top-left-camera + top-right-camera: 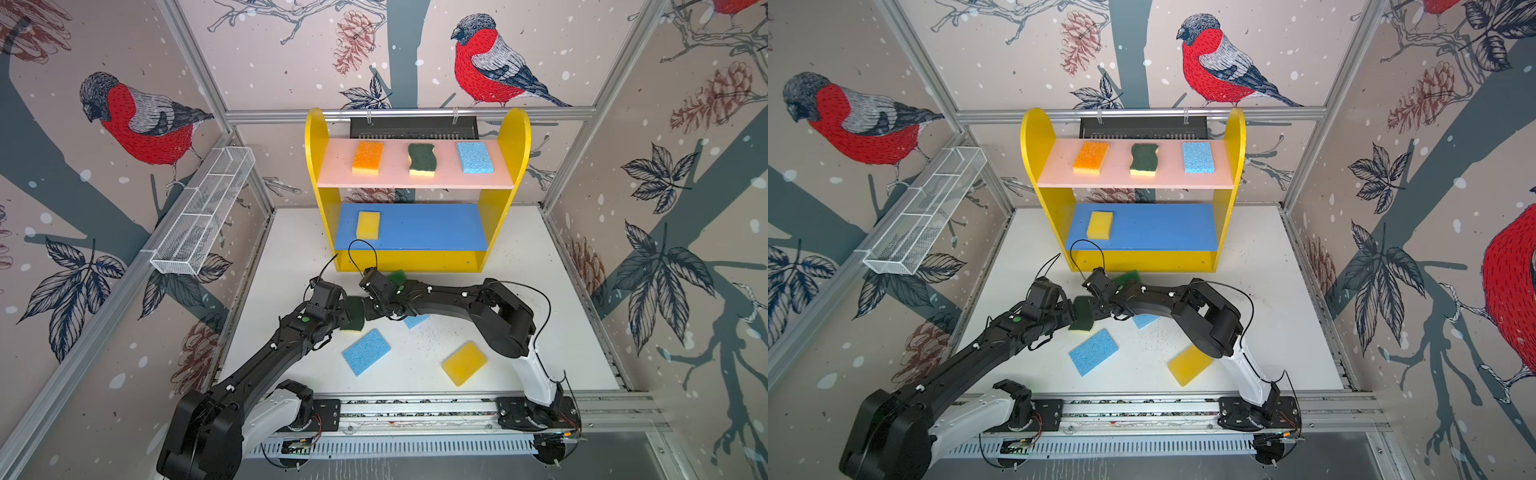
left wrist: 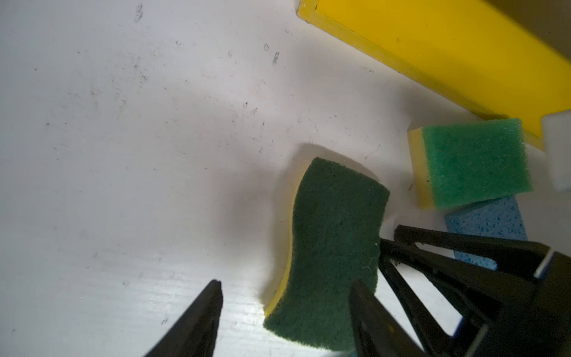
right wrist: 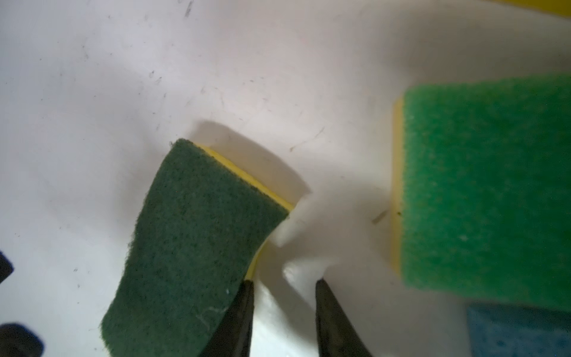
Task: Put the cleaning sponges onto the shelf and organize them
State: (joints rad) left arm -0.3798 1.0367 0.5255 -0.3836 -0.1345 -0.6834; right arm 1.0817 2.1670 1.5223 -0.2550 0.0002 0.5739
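— How does the left gripper (image 2: 288,284) stand?

— Jaws apart. The dark green scourer (image 2: 333,241) lies flat on the table (image 1: 540,291) between them: one finger is at its long edge, the other is clear of it over bare table. Nothing is clamped.

— And the right gripper (image 3: 284,282)?

— It has reached across from the right and meets the scourer's other side. Its jaws are parted narrowly with only table showing between them, and one fingertip is at the scourer's yellow edge.

— Where is that scourer in the scene?

— Left of centre, a little nearer than the shelf (image 1: 515,137).

— What lies around it?

— A green sponge (image 1: 397,276) sits just beyond the right gripper, close to the shelf's base. A light blue sponge (image 1: 415,321) peeks out from under the right arm. Nearer, a second light blue sponge (image 1: 366,351) lies in the open, and a yellow sponge (image 1: 464,363) lies to its right.

— And on the shelf?

— The pink board (image 1: 415,180) carries, left to right, an orange sponge (image 1: 368,157), a second scourer (image 1: 422,159) and a third light blue sponge (image 1: 474,157). The blue board (image 1: 436,228) has another yellow sponge (image 1: 368,225) at its left end.
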